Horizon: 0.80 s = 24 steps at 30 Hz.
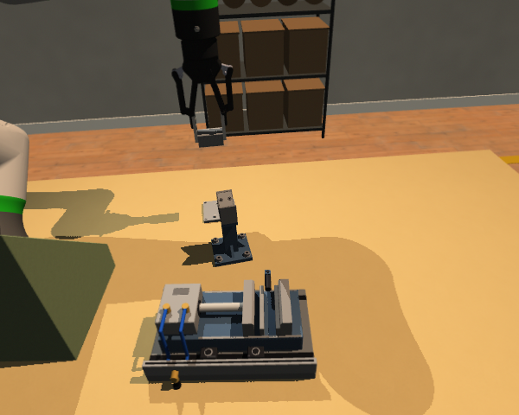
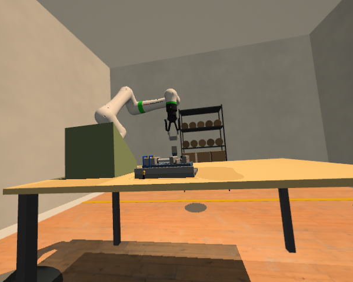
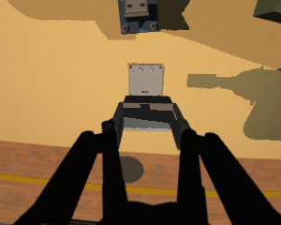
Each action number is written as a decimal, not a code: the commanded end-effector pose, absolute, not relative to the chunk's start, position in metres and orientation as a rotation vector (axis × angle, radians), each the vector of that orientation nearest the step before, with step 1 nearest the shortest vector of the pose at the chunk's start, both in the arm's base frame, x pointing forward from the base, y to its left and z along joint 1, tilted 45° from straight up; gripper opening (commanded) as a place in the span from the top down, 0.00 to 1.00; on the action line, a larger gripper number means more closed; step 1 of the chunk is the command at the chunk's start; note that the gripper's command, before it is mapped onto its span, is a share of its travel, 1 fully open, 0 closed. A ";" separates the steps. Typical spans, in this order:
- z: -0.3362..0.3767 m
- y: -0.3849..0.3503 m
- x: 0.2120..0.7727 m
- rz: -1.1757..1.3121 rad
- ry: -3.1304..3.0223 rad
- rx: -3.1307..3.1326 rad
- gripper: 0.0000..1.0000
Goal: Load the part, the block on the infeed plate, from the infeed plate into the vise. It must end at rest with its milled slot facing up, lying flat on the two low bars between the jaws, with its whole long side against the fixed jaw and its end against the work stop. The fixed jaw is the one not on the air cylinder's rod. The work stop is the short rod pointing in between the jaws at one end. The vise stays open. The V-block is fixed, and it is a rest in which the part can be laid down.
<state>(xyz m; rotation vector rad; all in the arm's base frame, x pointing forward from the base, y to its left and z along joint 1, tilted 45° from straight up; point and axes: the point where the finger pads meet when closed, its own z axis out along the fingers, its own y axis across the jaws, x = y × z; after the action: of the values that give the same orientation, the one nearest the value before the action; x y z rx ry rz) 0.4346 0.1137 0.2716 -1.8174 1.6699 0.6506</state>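
My gripper (image 1: 209, 127) is shut on the part (image 1: 210, 137), a small grey block, and holds it high in the air over the far side of the table. In the wrist view the part (image 3: 147, 114) sits crosswise between the fingers, above the empty grey infeed plate (image 3: 146, 79). The infeed plate (image 1: 210, 211) lies beside the V-block (image 1: 227, 204) on its dark stand. The vise (image 1: 233, 322) stands nearer the front, open, with the fixed jaw (image 1: 284, 308) on the right, the moving jaw (image 1: 249, 308) on the cylinder rod, and the work stop (image 1: 267, 279) at the far end. I cannot tell which way the slot faces.
A green box (image 1: 31, 295) stands in front of the robot base at the left. A black shelf rack (image 1: 278, 67) with brown boxes stands behind the table. The air cylinder (image 1: 179, 308) with blue hoses sits on the vise's left end.
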 end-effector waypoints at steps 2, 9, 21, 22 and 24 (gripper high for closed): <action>0.272 0.113 0.435 0.650 1.670 -1.817 1.00; 0.272 0.113 0.435 0.650 1.670 -1.817 1.00; 0.271 0.113 0.435 0.650 1.669 -1.818 1.00; 0.271 0.113 0.435 0.650 1.669 -1.818 1.00; 0.270 0.112 0.436 0.649 1.669 -1.818 1.00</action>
<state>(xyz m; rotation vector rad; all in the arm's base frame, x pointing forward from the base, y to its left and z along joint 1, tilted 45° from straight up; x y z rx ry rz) 0.4352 0.1127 0.2707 -1.8180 1.6694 0.6501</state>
